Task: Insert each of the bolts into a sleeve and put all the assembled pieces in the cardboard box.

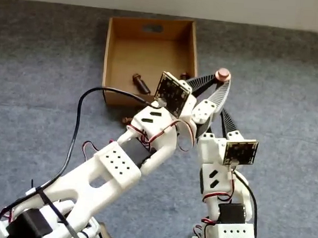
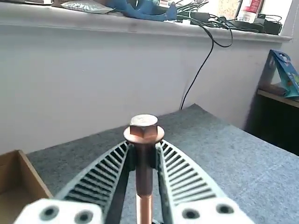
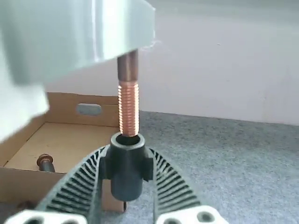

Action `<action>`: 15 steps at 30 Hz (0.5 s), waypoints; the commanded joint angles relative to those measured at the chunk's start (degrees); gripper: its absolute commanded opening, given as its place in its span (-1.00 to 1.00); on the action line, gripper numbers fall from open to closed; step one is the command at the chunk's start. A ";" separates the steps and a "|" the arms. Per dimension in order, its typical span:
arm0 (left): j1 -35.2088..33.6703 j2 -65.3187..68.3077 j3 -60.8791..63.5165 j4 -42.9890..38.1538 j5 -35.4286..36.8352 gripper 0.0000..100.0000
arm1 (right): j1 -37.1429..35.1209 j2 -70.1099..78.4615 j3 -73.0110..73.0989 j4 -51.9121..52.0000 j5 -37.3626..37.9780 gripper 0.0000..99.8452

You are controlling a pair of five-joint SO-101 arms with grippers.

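The copper bolt [image 2: 144,134] stands head-up in the air, pinched between the ribbed fingers of the left claw [image 2: 144,150], just off the near right corner of the cardboard box [image 1: 116,46]. Its threaded tip sits right at the mouth of the dark sleeve [image 3: 127,164], which the right claw [image 3: 127,157] clamps directly underneath. One bolt with a dark sleeve on it [image 1: 141,84] lies on the box floor, and a second bolt piece lies in the box, partly hidden by the left claw. Another small brown piece [image 1: 125,119] lies on the grey mat [image 1: 36,90], just outside the box's front wall.
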 commanded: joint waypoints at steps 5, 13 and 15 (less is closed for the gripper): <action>-0.31 -1.63 0.04 4.57 4.92 -0.98 | -0.48 -0.92 6.29 -1.27 -0.26 -0.99; -0.75 -8.40 -0.31 11.34 5.27 -0.98 | -0.48 -0.92 6.29 -1.27 -0.26 -0.99; -0.48 -8.57 -0.22 12.22 5.45 -0.98 | -0.48 -0.92 6.29 -1.27 -0.26 -0.99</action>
